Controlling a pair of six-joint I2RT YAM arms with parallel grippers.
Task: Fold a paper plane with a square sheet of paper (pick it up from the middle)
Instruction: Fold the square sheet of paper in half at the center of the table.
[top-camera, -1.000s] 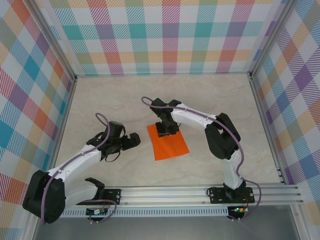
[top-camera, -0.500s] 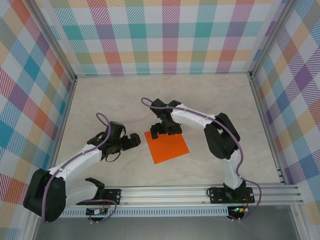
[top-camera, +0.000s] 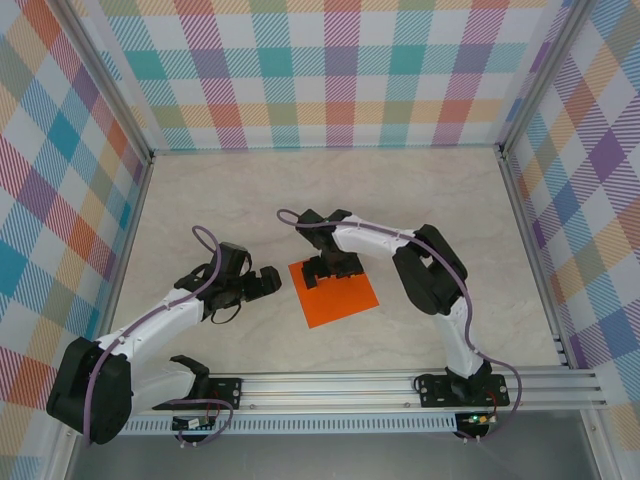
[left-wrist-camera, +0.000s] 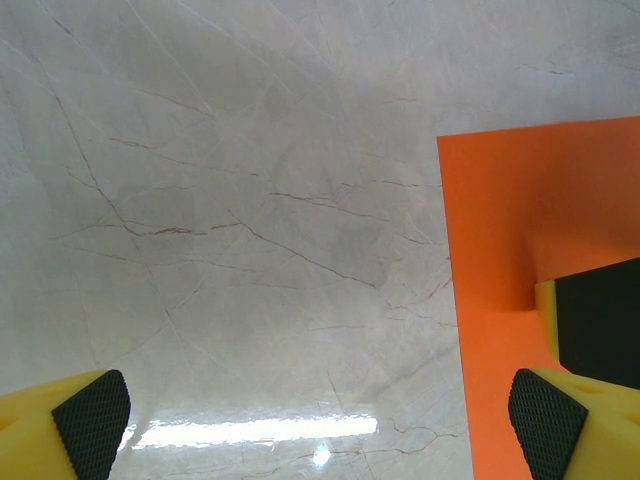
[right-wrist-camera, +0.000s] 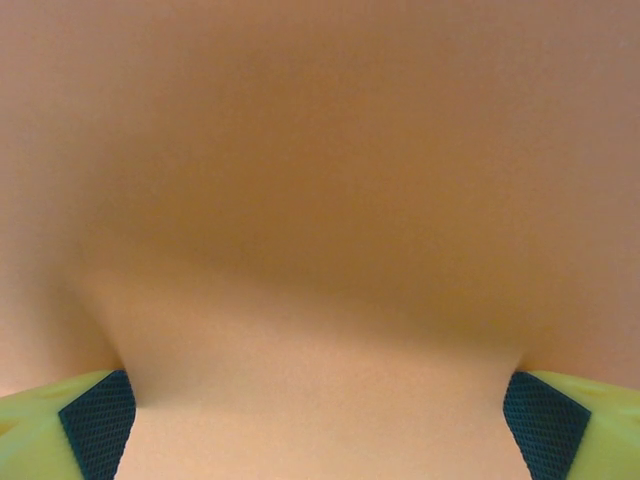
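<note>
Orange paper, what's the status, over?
Left gripper open, beside the sheet. Right gripper open, fingers down on its far edge. Sheet unfolded on table. Nothing blocking.

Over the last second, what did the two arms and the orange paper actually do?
The right gripper slid a little nearer over the far part of the square sheet of paper. Its fingers spread wider and now rest open on the sheet. Its elbow swung leftward. The sheet's far-left corner seems nudged slightly nearer. The left gripper stayed where it was, open, beside the sheet, which still lies flat and unfolded.
</note>
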